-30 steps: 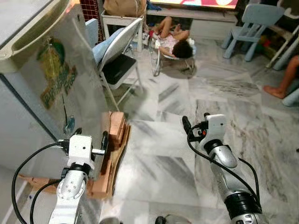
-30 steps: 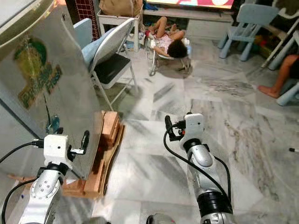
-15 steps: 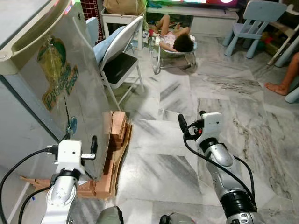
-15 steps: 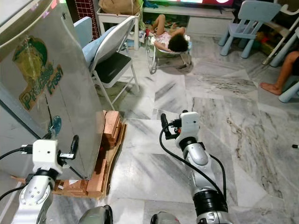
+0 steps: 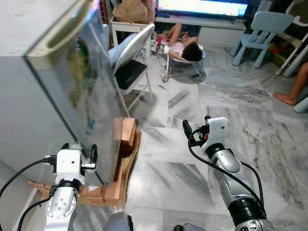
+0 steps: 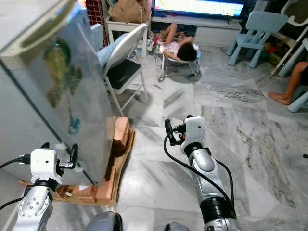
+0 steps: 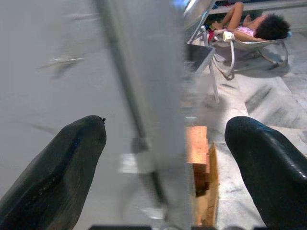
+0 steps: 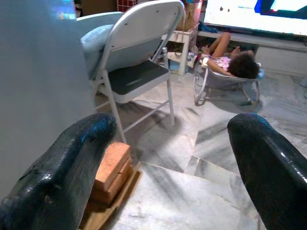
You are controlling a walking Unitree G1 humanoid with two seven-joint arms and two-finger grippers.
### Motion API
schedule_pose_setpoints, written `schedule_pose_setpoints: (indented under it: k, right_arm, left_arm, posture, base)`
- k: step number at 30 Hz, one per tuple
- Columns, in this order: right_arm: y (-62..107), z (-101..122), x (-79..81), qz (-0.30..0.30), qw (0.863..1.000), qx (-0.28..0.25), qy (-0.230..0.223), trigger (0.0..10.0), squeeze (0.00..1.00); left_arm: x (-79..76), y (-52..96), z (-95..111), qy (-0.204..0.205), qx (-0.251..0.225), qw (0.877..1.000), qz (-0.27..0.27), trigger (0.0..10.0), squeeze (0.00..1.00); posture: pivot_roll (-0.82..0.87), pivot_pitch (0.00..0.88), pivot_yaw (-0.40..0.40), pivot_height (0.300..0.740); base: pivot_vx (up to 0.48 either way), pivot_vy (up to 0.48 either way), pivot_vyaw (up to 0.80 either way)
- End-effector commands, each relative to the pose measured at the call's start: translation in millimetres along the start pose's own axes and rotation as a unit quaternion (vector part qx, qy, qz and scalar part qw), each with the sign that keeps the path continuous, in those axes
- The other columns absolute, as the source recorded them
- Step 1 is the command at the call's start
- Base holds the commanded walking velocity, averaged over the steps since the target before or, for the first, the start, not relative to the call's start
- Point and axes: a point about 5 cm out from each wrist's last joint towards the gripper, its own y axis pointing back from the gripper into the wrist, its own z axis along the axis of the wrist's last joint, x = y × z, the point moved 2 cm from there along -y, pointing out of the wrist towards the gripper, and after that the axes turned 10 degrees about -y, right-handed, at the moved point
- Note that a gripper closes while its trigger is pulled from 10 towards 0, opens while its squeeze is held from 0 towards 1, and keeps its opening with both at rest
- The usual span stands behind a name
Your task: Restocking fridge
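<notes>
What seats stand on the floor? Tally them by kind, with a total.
Folding chair: 1
Small blue chair: 2
Baby bouncer: 1
Total: 4

Folding chair (image 5: 131, 62), child in bouncer (image 5: 185, 48), blue chair (image 5: 262, 30) on marble floor (image 5: 168, 168)

Left gripper (image 5: 79, 150) at the fridge door's (image 5: 91, 91) lower edge, wooden blocks (image 5: 126, 139) beside.

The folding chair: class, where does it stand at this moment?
In the left eye view the folding chair stands at upper centre-left, just beyond the fridge, with the baby bouncer to its right.
</notes>
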Motion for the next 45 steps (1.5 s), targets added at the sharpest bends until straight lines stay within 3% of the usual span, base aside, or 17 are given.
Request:
schedule_pose_setpoints:
  k: [1, 6, 15, 23, 31, 36, 39, 41, 45]
  right_arm:
    - [-0.9, 3, -4.1, -0.006, 1.0, -0.003, 0.005, 10.0, 0.0]
    - [-0.1, 2, -4.4, -0.009, 1.0, -0.002, 0.007, 10.0, 0.0]
    - [0.8, -2, -5.2, -0.016, 1.0, 0.005, 0.007, 10.0, 0.0]
    - [-0.2, -4, -4.4, -0.016, 1.0, 0.011, 0.01, 10.0, 0.0]
    - [2.5, -8, -8.9, -0.021, 0.999, 0.019, 0.015, 10.0, 0.0]
    - [3.2, -8, -9.2, -0.022, 0.999, 0.02, 0.015, 10.0, 0.0]
    - [3.2, -9, -7.8, -0.018, 0.999, 0.022, 0.016, 10.0, 0.0]
    - [3.1, -9, -7.6, -0.016, 0.999, 0.024, 0.016, 10.0, 0.0]
    - [5.1, -20, -6.2, 0.001, 0.998, 0.063, 0.024, 10.0, 0.0]
  left_arm:
    - [0.0, -2.5, 1, 0.0, 0.001, 1.0, -0.003, 10.0, 0.0]
    - [1.9, -5.5, 7, 0.002, -0.014, 1.0, 0.0, 10.0, 0.0]
    - [1.8, -4.3, 7, -0.005, -0.013, 1.0, -0.009, 10.0, 0.0]
    - [-10.0, -3.7, 10, 0.011, -0.021, 0.998, -0.052, 10.0, 0.0]
    - [-11.8, -3.9, 10, 0.012, -0.021, 0.998, -0.066, 10.0, 0.0]
    - [-10.5, -2.3, 6, 0.01, -0.008, 0.998, -0.059, 10.0, 0.0]
    - [-2.0, -4.9, 0, 0.023, 0.015, 1.0, -0.012, 10.0, 0.0]
    - [-1.2, -5.4, 1, 0.029, 0.015, 0.999, -0.013, 10.0, 0.0]
    - [0.9, -5.5, -4, 0.027, 0.029, 0.999, -0.013, 10.0, 0.0]
  posture:
    - [0.03, 0.077, -0.022, 0.74]
    - [0.03, 0.093, -0.019, 0.74]
    - [0.03, 0.094, -0.021, 0.74]
    - [0.04, 0.095, -0.023, 0.74]
    - [0.03, 0.101, -0.028, 0.74]
    - [0.03, 0.1, -0.03, 0.74]
    - [0.03, 0.1, -0.033, 0.74]
    - [0.03, 0.1, -0.033, 0.74]
    - [0.03, 0.099, -0.036, 0.74]
  base:
    - [0.0, 0.48, 0.0]
    - [0.0, 0.48, 0.0]
    - [0.0, 0.0, 0.0]
    - [0.0, 0.0, -0.8]
    - [0.0, 0.0, -0.8]
    - [0.0, 0.0, -0.61]
    - [0.0, 0.0, 0.0]
    - [0.0, 0.0, 0.0]
    - [0.0, 0.0, 0.0]
